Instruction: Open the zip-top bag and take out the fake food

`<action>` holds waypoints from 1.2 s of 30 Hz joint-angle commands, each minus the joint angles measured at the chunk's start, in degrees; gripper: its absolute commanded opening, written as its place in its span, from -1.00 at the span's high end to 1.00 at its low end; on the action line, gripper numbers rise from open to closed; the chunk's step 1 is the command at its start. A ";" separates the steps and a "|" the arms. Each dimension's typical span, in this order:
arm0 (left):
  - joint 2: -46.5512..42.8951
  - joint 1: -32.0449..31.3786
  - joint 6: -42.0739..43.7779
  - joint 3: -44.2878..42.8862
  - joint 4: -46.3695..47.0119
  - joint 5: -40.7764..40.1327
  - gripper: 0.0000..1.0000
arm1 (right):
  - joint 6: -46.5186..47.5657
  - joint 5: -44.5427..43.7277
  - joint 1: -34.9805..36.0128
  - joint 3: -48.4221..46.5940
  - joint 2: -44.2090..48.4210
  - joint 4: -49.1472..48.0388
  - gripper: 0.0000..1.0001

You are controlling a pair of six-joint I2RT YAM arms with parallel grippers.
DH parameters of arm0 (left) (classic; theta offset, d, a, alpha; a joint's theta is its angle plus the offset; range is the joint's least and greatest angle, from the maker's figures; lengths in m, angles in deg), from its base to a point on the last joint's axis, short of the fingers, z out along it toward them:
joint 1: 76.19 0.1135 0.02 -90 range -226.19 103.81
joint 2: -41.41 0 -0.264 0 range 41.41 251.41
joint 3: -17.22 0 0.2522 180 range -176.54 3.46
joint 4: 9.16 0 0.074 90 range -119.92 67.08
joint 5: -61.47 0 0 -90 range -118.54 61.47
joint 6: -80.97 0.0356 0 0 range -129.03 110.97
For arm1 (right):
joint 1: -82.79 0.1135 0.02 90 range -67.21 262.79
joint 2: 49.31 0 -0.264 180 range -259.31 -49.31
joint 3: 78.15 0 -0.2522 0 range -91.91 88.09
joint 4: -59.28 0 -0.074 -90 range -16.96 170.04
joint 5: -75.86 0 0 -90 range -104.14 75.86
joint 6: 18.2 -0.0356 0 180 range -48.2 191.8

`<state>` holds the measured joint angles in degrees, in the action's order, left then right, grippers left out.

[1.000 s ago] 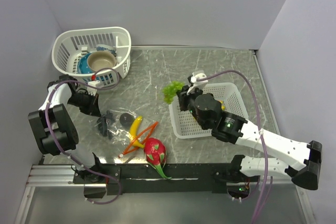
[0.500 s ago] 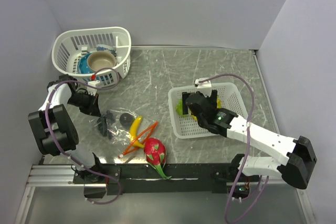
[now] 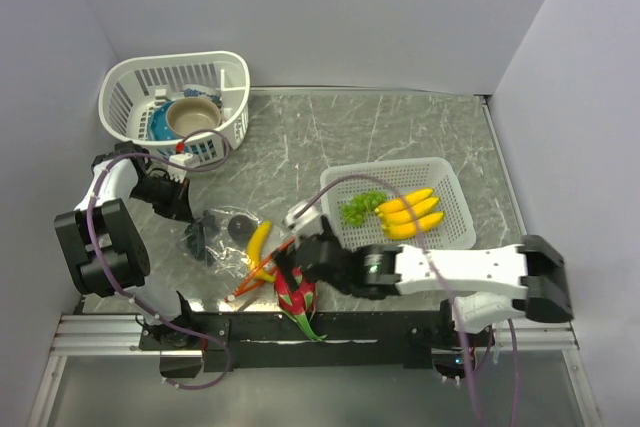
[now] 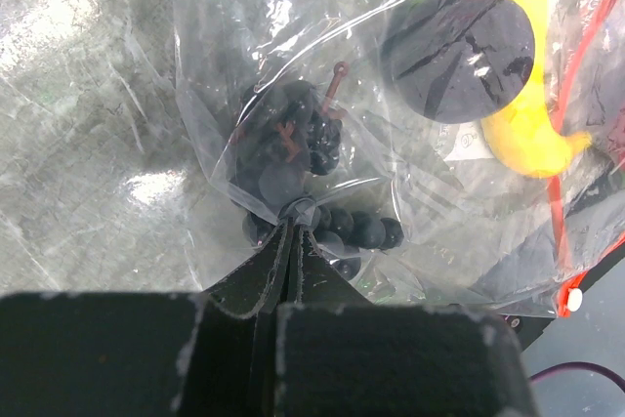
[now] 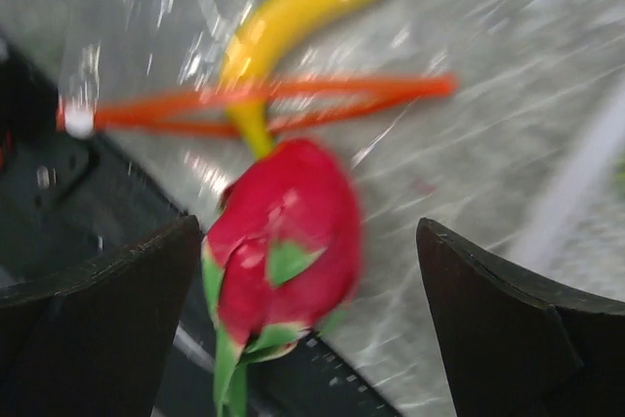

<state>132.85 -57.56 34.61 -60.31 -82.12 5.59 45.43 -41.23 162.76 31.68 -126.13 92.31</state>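
The clear zip-top bag (image 3: 232,239) lies left of centre, its orange zip strip (image 3: 272,259) spread open toward the front. My left gripper (image 4: 293,220) is shut on a pinch of the bag's plastic (image 4: 225,95), just behind dark grapes (image 4: 305,148) inside it. A yellow banana (image 3: 258,239) lies at the bag's mouth. The pink-red dragon fruit (image 3: 296,293) sits outside the bag at the front edge. My right gripper (image 5: 308,231) stands open, its fingers still above the dragon fruit (image 5: 283,241) without touching it. A green cluster (image 3: 360,207) and a banana bunch (image 3: 408,213) lie in the white basket (image 3: 330,179).
A second white mesh basket (image 3: 236,67) at the back left holds a tan bowl (image 3: 192,117) and a blue item. A dark disc (image 4: 457,54) lies in the bag. The black rail (image 3: 380,322) runs along the near edge, right under the dragon fruit.
My right gripper let the green cluster go into the white basket, opened wide, and swung left and toward the front edge to the dragon fruit. The left arm has not moved.
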 commanded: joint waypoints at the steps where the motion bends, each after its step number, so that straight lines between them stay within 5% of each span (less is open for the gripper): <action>1: -1.62 -0.26 -0.48 -0.57 0.05 0.41 0.98 | -5.71 3.18 5.46 -0.10 -5.79 -2.39 -1.00; 17: -2.58 -0.44 0.75 -0.66 -1.27 0.59 0.98 | -8.26 1.16 5.73 -5.04 -22.14 0.16 -1.00; 26: -2.40 -0.35 0.66 -1.71 -1.71 0.59 0.98 | -8.17 3.98 5.82 1.73 -19.26 -3.71 -1.00; 29: -2.41 -0.35 0.48 -1.89 -1.80 0.76 0.98 | -7.20 2.05 5.55 1.12 -17.15 -3.45 -0.33; 30: -2.49 -0.44 0.40 -1.89 -1.62 0.68 0.98 | -6.42 1.26 5.47 0.68 -16.53 -2.40 0.31; 31: -2.49 -0.35 0.40 -1.54 -1.62 0.41 0.98 | -5.80 0.29 5.47 0.16 -14.87 -1.78 0.49; 32: -2.58 -0.44 0.48 -1.54 -1.62 0.24 0.99 | -5.28 -2.33 5.29 -0.89 -13.72 -1.17 0.59; 36: -2.76 -0.35 0.57 -0.74 -1.27 0.06 0.98 | -0.98 -5.86 0.48 -3.10 -6.87 0.86 0.42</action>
<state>132.22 -57.71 34.78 -60.31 -82.58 5.57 40.36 -41.34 167.74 31.33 -141.91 90.36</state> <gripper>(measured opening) 0.016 0.869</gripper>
